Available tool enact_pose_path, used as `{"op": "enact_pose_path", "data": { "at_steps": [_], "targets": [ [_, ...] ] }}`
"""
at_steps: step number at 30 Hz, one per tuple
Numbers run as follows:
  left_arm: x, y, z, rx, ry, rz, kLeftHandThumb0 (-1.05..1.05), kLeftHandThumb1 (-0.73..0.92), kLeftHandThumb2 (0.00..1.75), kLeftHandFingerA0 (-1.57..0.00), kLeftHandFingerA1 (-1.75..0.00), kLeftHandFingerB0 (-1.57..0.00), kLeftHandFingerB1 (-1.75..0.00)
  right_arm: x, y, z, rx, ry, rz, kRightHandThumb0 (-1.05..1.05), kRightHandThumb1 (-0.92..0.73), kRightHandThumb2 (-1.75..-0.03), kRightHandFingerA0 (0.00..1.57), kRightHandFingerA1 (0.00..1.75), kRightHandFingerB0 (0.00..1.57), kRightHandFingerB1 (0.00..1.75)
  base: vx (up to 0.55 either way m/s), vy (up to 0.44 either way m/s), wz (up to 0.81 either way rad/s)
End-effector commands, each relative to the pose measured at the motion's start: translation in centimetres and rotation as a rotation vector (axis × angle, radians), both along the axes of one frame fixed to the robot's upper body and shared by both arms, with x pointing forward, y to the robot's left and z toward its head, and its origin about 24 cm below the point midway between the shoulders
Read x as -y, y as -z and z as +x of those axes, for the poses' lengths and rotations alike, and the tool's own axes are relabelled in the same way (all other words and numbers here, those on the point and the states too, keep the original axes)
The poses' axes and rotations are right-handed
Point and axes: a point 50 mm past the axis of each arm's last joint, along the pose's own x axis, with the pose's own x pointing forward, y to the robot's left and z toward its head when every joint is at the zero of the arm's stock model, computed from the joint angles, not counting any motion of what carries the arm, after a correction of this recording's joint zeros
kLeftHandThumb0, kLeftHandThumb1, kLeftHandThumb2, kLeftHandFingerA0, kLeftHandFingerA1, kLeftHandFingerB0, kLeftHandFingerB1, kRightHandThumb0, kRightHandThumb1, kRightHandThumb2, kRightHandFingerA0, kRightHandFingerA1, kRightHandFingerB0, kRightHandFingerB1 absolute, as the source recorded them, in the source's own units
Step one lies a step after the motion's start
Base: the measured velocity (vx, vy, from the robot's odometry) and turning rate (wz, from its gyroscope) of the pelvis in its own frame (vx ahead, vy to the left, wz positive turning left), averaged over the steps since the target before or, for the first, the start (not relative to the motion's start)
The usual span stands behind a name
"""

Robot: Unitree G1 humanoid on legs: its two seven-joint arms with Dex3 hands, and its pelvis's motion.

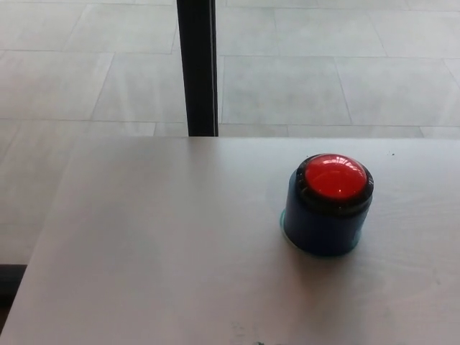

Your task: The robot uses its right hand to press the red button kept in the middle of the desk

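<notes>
At the far left, pale floor tiles (86,72) with thin grout lines run back beyond the bench, and a small dark shape (8,282) sits at the lower left edge, cut off by the frame and too little of it showing to say what it is. The bench (158,244) fills the near part of the view, a light, faintly grained surface whose left edge slants toward the near left corner and whose far edge runs straight across. Just past that far edge, left of centre, a black upright post (197,68) rises out of the top of the view, so its upper end is cut off and its foot is hidden behind the bench. To the right of centre stands the red button (334,177), a glossy dome with a light reflection on it, facing straight up, its axis upright. It sits in a black ring on a dark blue round base (321,228), which rests flat on the bench, well in from the far edge; a thin pale green rim shows at the foot of the base on its left side. No writing or label can be read on the button or base. Neither hand of the robot shows, so nothing can be said of how their fingers stand.
</notes>
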Motion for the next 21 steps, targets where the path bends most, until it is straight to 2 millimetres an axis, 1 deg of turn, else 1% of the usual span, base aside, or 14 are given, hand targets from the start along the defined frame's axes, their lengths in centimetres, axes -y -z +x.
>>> {"op": "enact_pose_path", "data": {
  "at_steps": [1,3,4,8,9,10,11,12,14,15,16,17,18,21],
  "targets": [
    [-0.6,-0.4,-0.3,0.041,0.027,-0.01,-0.54,0.88,1.03,-0.51,-1.54,-0.45,-1.18,-2.1,2.1,0.6,-0.058,-0.052,-0.105,-0.22,-0.62,-1.08,0.95,1.75,0.69,1.36,0.0,0.0,0.0],
    [-0.6,-0.4,-0.3,0.031,0.021,-0.002,-0.56,0.92,0.99,-0.64,-1.37,-0.6,-1.13,-2.9,3.1,0.7,-0.067,-0.069,-0.123,-0.27,-0.58,-1.09,0.97,1.75,0.71,1.38,0.0,0.0,0.0],
    [-0.6,-0.4,-0.2,0.034,0.021,-0.006,-0.55,0.89,1.01,-0.55,-1.53,-0.52,-1.22,-3.4,3.8,0.7,-0.062,-0.086,-0.118,-0.3,-0.57,-1.11,0.98,1.75,0.74,1.43,0.0,0.0,0.0],
    [-0.6,-0.5,-0.1,0.044,0.014,-0.012,-0.55,0.88,1.02,-0.52,-1.49,-0.5,-1.2,-4.2,5.3,0.7,-0.085,-0.113,-0.133,-0.32,-0.5,-1.15,0.98,1.75,0.8,1.46,0.0,0.0,0.0],
    [-0.6,-0.5,-0.1,0.043,0.014,-0.014,-0.56,0.91,0.97,-0.59,-1.31,-0.61,-1.13,-4.4,5.8,0.8,-0.096,-0.124,-0.132,-0.33,-0.49,-1.18,1.0,1.75,0.81,1.48,0.0,0.0,0.0],
    [-0.6,-0.5,-0.1,0.042,0.016,-0.017,-0.56,0.87,1.02,-0.53,-1.47,-0.51,-1.19,-4.7,6.3,0.8,-0.112,-0.131,-0.14,-0.32,-0.5,-1.19,1.01,1.75,0.8,1.5,0.0,0.0,0.0],
    [-0.6,-0.5,-0.1,0.04,0.027,-0.019,-0.57,0.91,0.93,-0.55,-1.38,-0.49,-1.11,-5.0,7.1,0.8,-0.134,-0.14,-0.143,-0.31,-0.5,-1.18,1.02,1.75,0.8,1.49,0.0,0.0,0.0],
    [-0.6,-0.5,0.0,0.051,0.032,-0.029,-0.61,0.73,1.24,-0.79,-1.15,-0.59,-0.95,-5.2,8.2,0.7,-0.161,-0.146,-0.153,-0.31,-0.5,-1.15,1.0,1.75,0.8,1.48,0.0,0.0,0.0],
    [-0.6,-0.5,0.0,0.052,0.034,-0.028,-0.62,0.73,1.24,-0.79,-1.15,-0.61,-0.97,-5.3,8.9,0.7,-0.175,-0.148,-0.162,-0.3,-0.52,-1.12,0.98,1.75,0.78,1.48,0.0,0.0,0.0],
    [-0.6,-0.5,0.0,0.048,0.03,-0.027,-0.57,0.87,1.01,-0.54,-1.51,-0.51,-1.23,-5.4,9.3,0.6,-0.189,-0.149,-0.158,-0.3,-0.54,-1.08,0.98,1.75,0.8,1.48,0.0,0.0,0.0],
    [-0.6,-0.5,0.0,0.043,0.022,-0.029,-0.57,0.92,0.92,-0.58,-1.47,-0.53,-1.19,-5.4,10.0,0.5,-0.207,-0.15,-0.156,-0.31,-0.56,-1.07,0.97,1.75,0.77,1.49,0.0,0.0,0.0],
    [-0.6,-0.5,0.1,0.048,0.028,-0.031,-0.61,0.74,1.24,-0.72,-1.11,-0.59,-0.96,-5.5,11.3,0.3,-0.239,-0.144,-0.165,-0.29,-0.57,-0.96,1.18,1.75,0.7,1.35,0.0,0.0,0.0],
    [-0.6,-0.5,0.1,0.046,0.028,-0.027,-0.6,0.73,1.24,-0.74,-1.11,-0.61,-0.96,-5.5,12.0,0.1,-0.254,-0.14,-0.178,-0.3,-0.61,-0.99,0.95,1.75,0.74,1.48,0.0,0.0,0.0],
    [-0.6,-0.7,0.2,0.054,0.03,-0.028,-0.63,0.73,1.24,-0.74,-1.12,-0.6,-0.97,-5.4,12.9,0.0,-0.289,-0.132,-0.168,-0.31,-0.65,-0.87,0.94,1.75,0.64,1.63,0.0,0.0,0.0]
  ]
}}
